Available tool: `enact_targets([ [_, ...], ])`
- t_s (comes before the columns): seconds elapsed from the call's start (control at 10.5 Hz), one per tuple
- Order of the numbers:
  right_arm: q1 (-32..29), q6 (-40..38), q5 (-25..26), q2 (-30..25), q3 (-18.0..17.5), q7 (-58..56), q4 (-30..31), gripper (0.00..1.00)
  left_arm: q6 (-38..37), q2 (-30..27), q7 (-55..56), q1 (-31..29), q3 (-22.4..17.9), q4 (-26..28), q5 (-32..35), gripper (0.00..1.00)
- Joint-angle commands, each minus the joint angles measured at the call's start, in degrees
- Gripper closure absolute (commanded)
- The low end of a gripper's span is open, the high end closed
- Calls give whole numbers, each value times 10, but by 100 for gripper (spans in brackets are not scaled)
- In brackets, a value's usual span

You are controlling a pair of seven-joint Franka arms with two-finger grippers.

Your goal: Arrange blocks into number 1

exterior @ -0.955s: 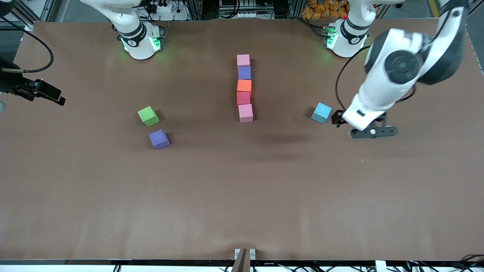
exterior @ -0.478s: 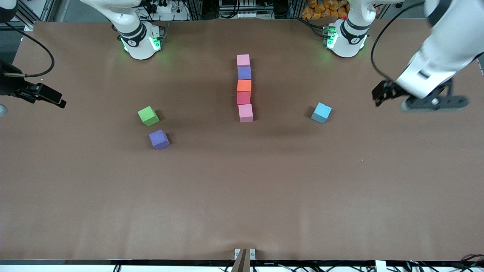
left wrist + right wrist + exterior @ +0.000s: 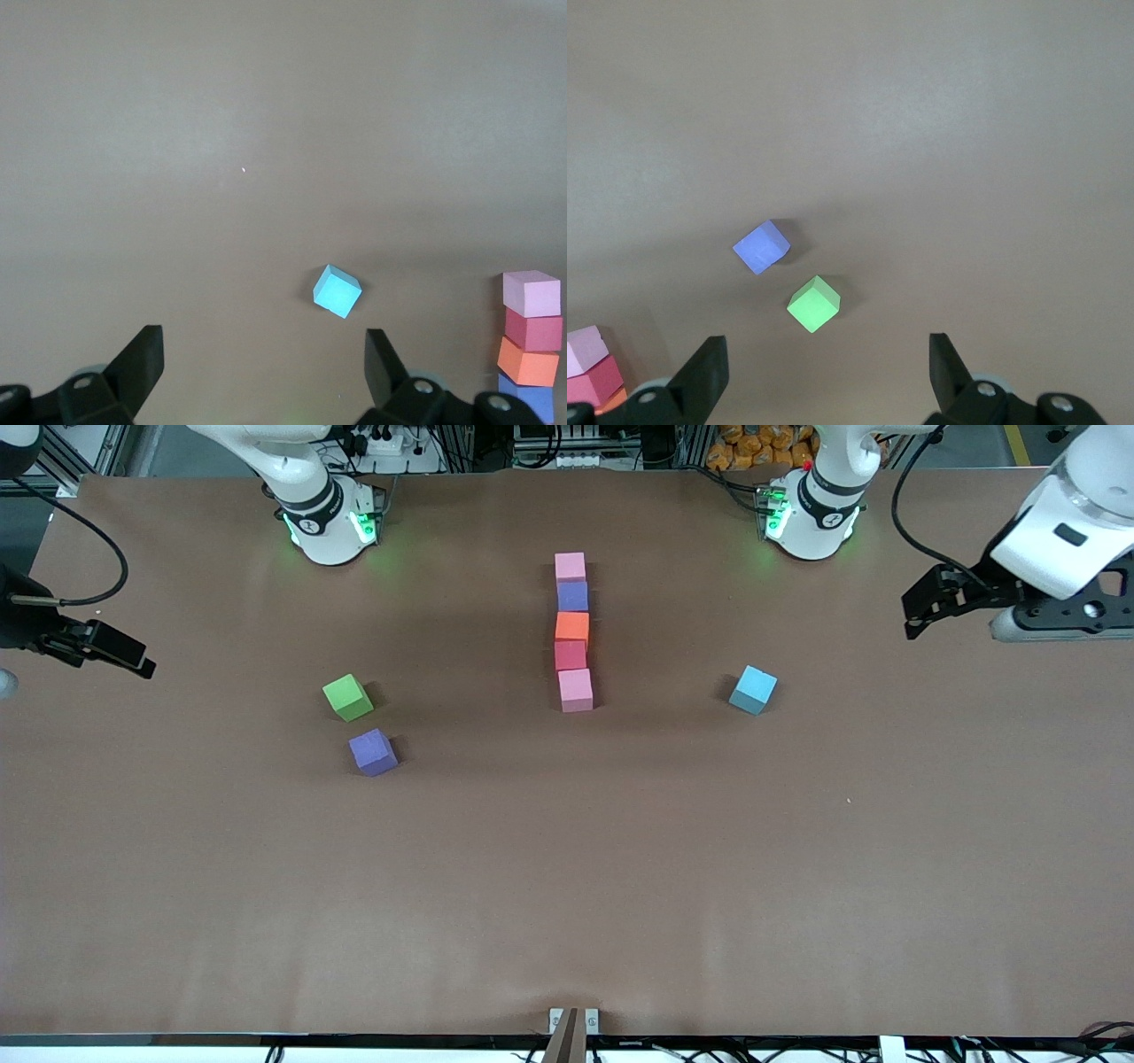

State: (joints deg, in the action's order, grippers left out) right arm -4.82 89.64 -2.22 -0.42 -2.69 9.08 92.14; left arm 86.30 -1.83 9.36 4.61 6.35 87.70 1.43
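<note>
Five blocks form a straight touching line at mid-table. From farthest to nearest the front camera they are a pink block [image 3: 570, 566], a purple block [image 3: 572, 596], an orange block [image 3: 571, 626], a red block [image 3: 570, 655] and a second pink block [image 3: 576, 690]. The left wrist view shows the near pink block [image 3: 532, 293], the red block [image 3: 534, 330] and the orange block [image 3: 528, 362]. My left gripper [image 3: 918, 613] [image 3: 263, 363] hangs open and empty over the left arm's end of the table. My right gripper [image 3: 124, 657] [image 3: 827, 367] waits open and empty over the right arm's end.
A light blue cube [image 3: 753, 689] [image 3: 337, 291] sits alone between the line and the left arm's end. A green cube [image 3: 347, 697] [image 3: 814, 303] and a loose purple cube [image 3: 373, 752] [image 3: 762, 246] lie toward the right arm's end.
The left arm has risen and swung away from beside the light blue cube toward its own end of the table. The right arm and all cubes stayed put.
</note>
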Motion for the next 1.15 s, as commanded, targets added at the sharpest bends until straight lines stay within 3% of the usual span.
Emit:
enact_targets([
  [0.0,-1,3,-6,-10,0,-6,8,0,-31,8,-56,1,-9,-35,-10,0],
  [1.05,0,5,-6,-9,0,-7,8,0,-31,8,-51,1,-2,-39,-12,0],
])
